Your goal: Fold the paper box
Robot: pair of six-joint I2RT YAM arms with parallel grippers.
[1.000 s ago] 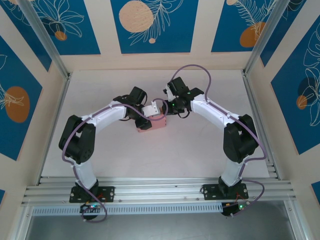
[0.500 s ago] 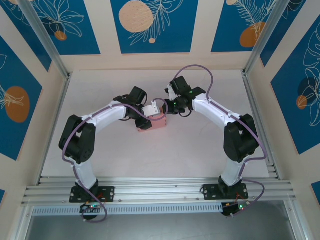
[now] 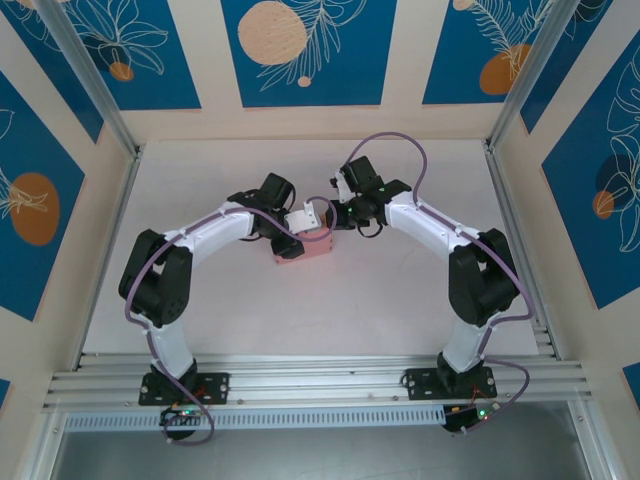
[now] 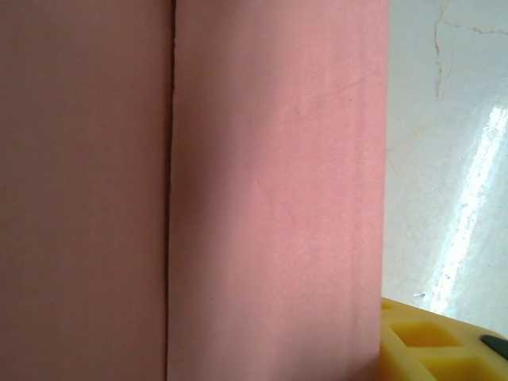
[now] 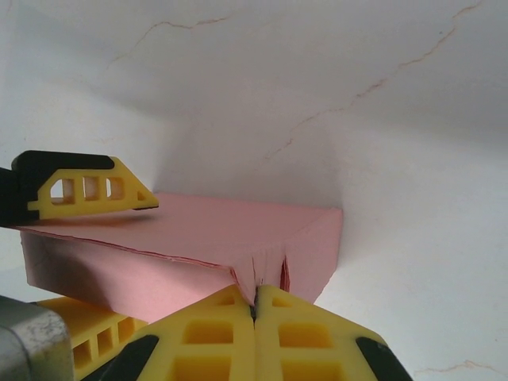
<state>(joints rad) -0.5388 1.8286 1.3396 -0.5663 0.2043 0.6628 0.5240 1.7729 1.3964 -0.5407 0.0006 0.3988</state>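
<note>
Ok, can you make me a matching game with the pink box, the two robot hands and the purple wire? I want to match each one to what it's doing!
Things:
1. salmon-pink card paper box
2. yellow-fingered left gripper
3. yellow-fingered right gripper
4. thin purple cable

What it's doing:
A. fingertips squeezed together at the box's edge
B. arches above the right arm
C. clamped on the box, one finger on top
D. sits on the white table between both arms

Pairs: 1-D, 2-C, 3-A, 4-B
</note>
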